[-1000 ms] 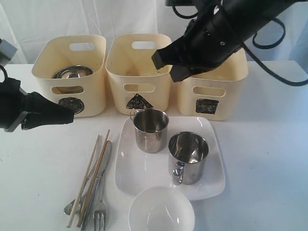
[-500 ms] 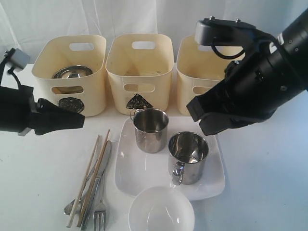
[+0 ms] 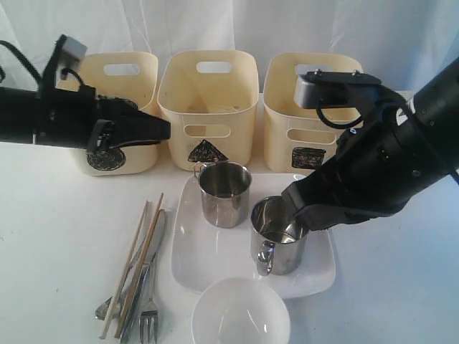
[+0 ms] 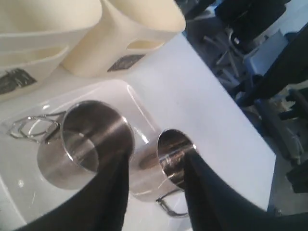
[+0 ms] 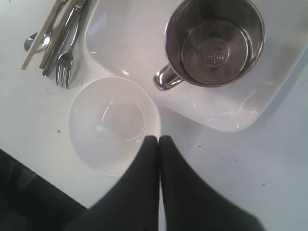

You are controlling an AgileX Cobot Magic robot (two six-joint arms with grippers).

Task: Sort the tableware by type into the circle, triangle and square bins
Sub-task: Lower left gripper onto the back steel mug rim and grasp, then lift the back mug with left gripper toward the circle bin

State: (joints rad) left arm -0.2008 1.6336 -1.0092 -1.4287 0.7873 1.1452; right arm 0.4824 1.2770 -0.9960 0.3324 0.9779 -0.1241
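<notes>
Two steel mugs stand on the white square plate point(image 3: 208, 269): the far mug point(image 3: 225, 193) and the near mug point(image 3: 278, 247). A white bowl point(image 3: 240, 319) sits in front of the plate. Chopsticks point(image 3: 140, 251), a fork point(image 3: 149, 315), a knife and a spoon lie to its left. My left gripper point(image 3: 161, 130) hangs open in front of the circle bin point(image 3: 136, 68); its wrist view frames the near mug point(image 4: 166, 163) between its fingers, untouched. My right gripper point(image 3: 290, 204) is shut and empty, low over the near mug's rim.
The triangle bin point(image 3: 208, 100) and the square bin point(image 3: 305, 136) stand in a row behind the plate. My left arm crosses the front of the circle bin. White table surface lies bare at the far left and far right.
My left arm swung up and to the right across the circle bin, and its jaws opened. My right arm came down from above the bins to the near mug, still shut.
</notes>
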